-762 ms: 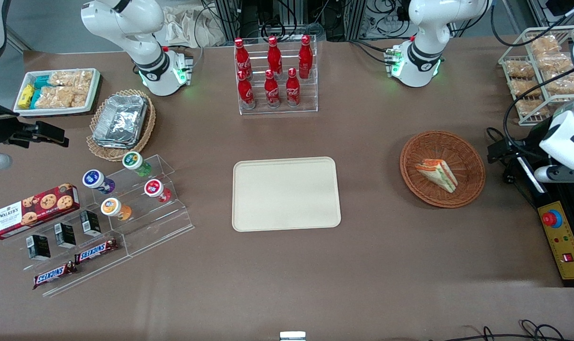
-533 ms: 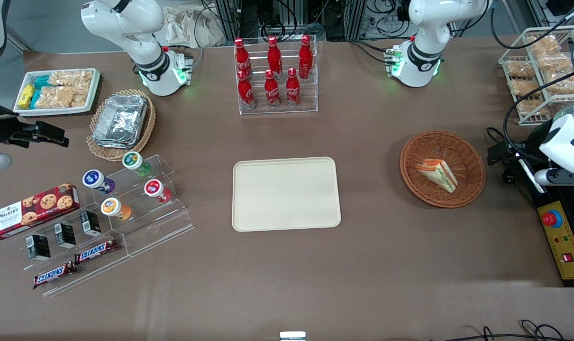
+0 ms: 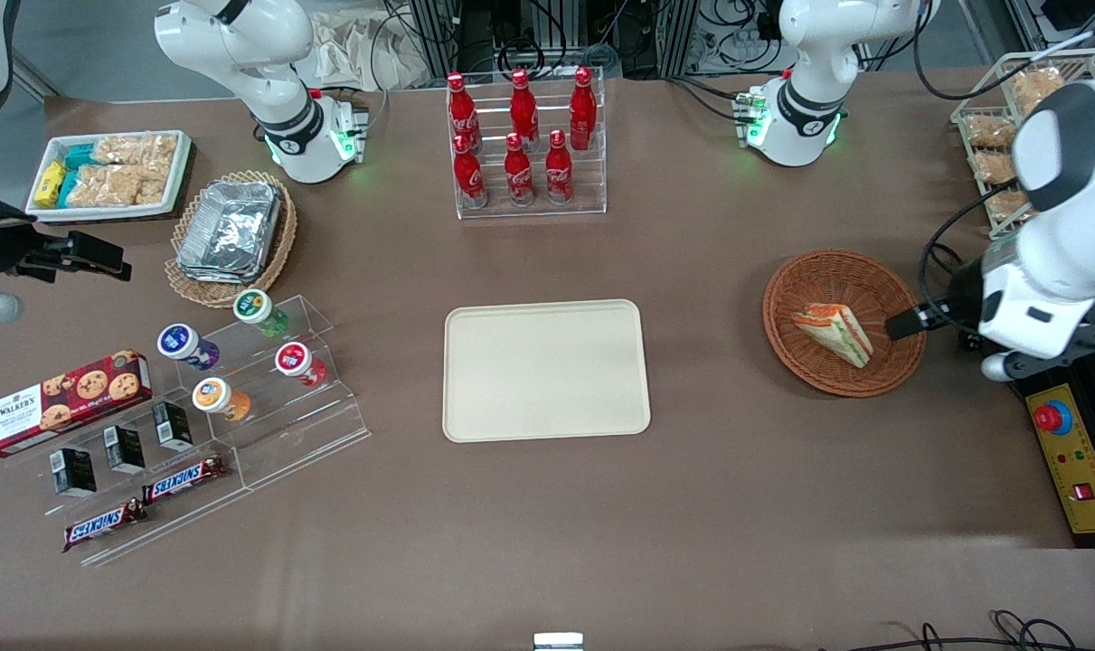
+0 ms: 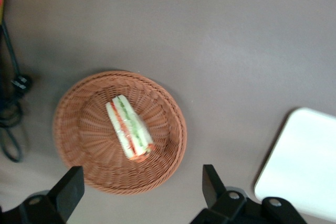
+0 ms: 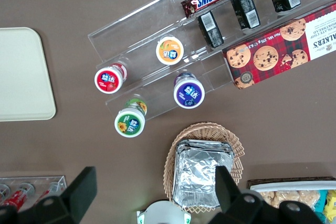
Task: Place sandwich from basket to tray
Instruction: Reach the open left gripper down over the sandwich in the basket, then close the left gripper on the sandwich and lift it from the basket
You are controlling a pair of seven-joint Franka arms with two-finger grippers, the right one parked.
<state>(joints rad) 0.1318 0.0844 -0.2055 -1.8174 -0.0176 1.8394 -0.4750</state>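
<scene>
Movement is the news: over the last moment the left arm has swung in from the right edge of the front frame, and its end effector (image 3: 904,323) now reaches over the rim of the reddish-brown wicker basket (image 3: 904,357), where before it hung over the worktop near the cables. In the wrist view its fingers (image 4: 68,190) stand wide apart with nothing between them, framing the basket. Sandwich position is unchanged: the wedge sandwich (image 3: 834,333) lies on its side in the middle of the basket, orange and green filling showing along the cut edge. At centre frame the cream tray (image 3: 545,370) sits bare, well apart from the basket. I judge this the approach: the transfer has not begun, and the descent onto the sandwich comes next.
</scene>
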